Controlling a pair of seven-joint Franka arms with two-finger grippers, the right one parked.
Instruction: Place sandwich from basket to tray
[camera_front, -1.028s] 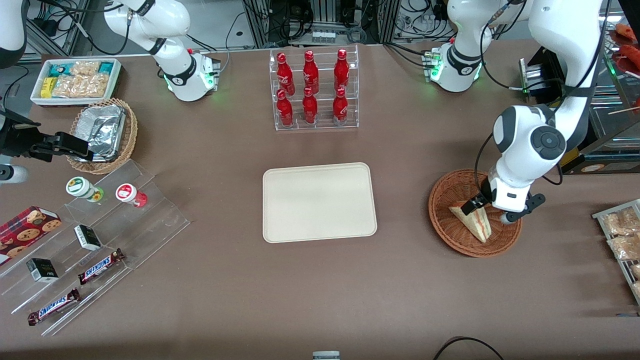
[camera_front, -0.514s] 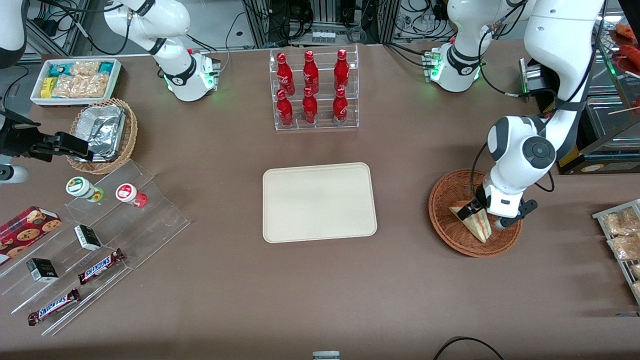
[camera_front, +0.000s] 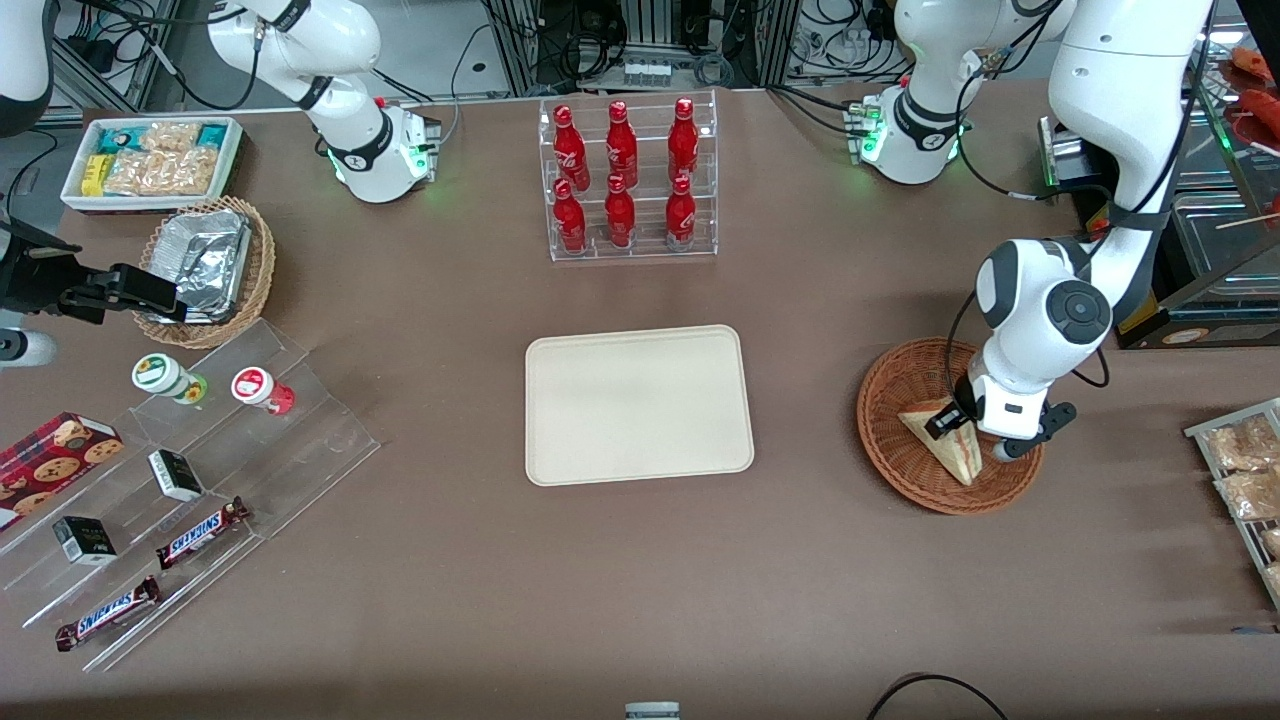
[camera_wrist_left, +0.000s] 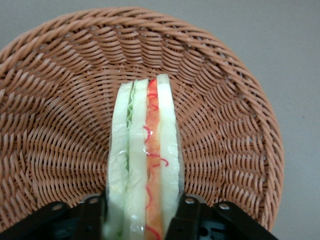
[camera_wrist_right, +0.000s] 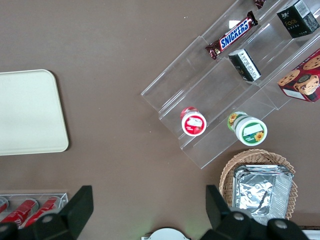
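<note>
Lowered since a second ago, gripper (camera_front: 962, 432) clamps the sandwich (camera_front: 950, 447), white bread with red and green filling, inside the wicker basket (camera_front: 893, 392); the cream tray (camera_front: 637, 404) lies bare.

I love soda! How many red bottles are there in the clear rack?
6. The red bottles stand in the clear rack, three on its upper step, three on its lower. The gripper is down in the basket, at the sandwich.
</note>
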